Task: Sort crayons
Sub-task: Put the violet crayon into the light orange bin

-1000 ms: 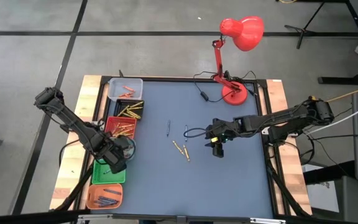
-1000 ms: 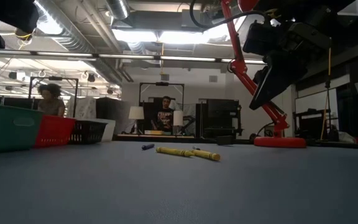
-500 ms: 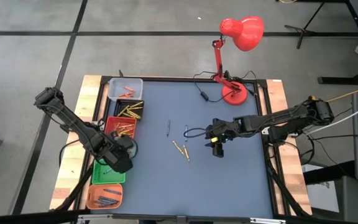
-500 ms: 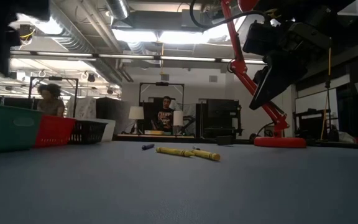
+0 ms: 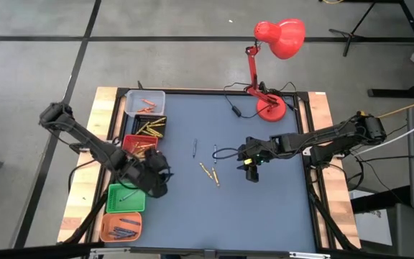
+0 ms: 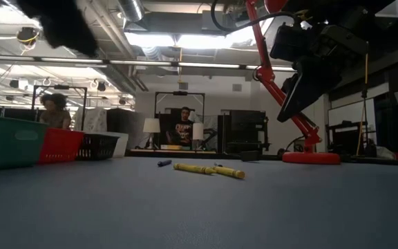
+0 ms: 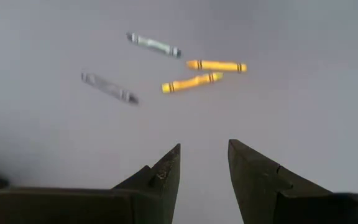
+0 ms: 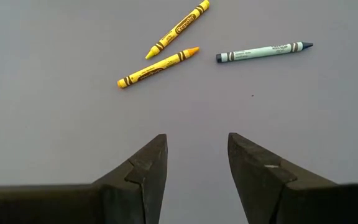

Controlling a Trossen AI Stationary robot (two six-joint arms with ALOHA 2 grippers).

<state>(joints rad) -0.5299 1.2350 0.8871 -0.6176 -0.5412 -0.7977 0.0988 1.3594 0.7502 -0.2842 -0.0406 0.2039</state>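
Note:
Several crayons lie loose on the blue mat: two yellow ones (image 5: 208,173) side by side, and two dark ones (image 5: 195,147) (image 5: 215,151) a little farther back. My left gripper (image 5: 155,178) hangs open over the mat just right of the green bin (image 5: 124,200). In its wrist view (image 7: 204,163) the yellow crayons (image 7: 205,73), a teal one (image 7: 154,45) and a grey one (image 7: 110,88) lie ahead. My right gripper (image 5: 250,173) hangs open right of the yellow pair, which shows in its wrist view (image 8: 197,160) (image 8: 166,50) with a green-grey crayon (image 8: 265,51).
Along the mat's left edge stands a row of bins: grey (image 5: 144,103) with orange crayons, black (image 5: 151,128) with yellow ones, red (image 5: 136,144), green, and orange (image 5: 121,228) with dark ones. A red desk lamp (image 5: 268,108) and its cable stand at the far right.
My left gripper has swung from above the green bin toward the table's right edge, out over the mat, rising a little and tipping its fingers up toward the loose crayons. My right arm has kept still, and the crayons on the mat have not moved.

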